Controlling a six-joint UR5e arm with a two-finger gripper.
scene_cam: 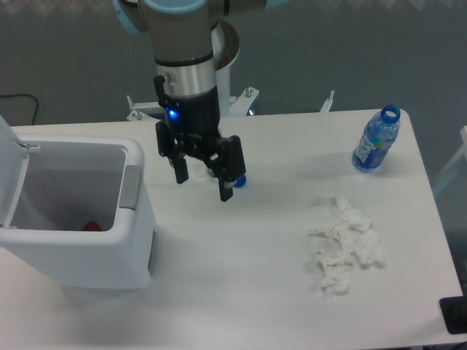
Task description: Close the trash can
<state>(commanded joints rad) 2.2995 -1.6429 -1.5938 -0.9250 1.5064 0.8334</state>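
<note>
The trash can [87,251] is a large white boxy bin at the left of the table. It stands open: its white lid [13,179] is raised upright on the far left side. A grey latch tab [130,187] sits on the right rim. Something red [91,226] lies inside at the bottom. My gripper [203,187] hangs above the table just right of the bin, apart from it. Its black fingers are spread open and hold nothing. A small blue thing [239,181] shows behind the right finger.
A blue water bottle [376,141] with a blue cap stands at the back right of the table. Crumpled white tissues [344,246] lie at the right front. A dark object [455,315] sits at the table's front right corner.
</note>
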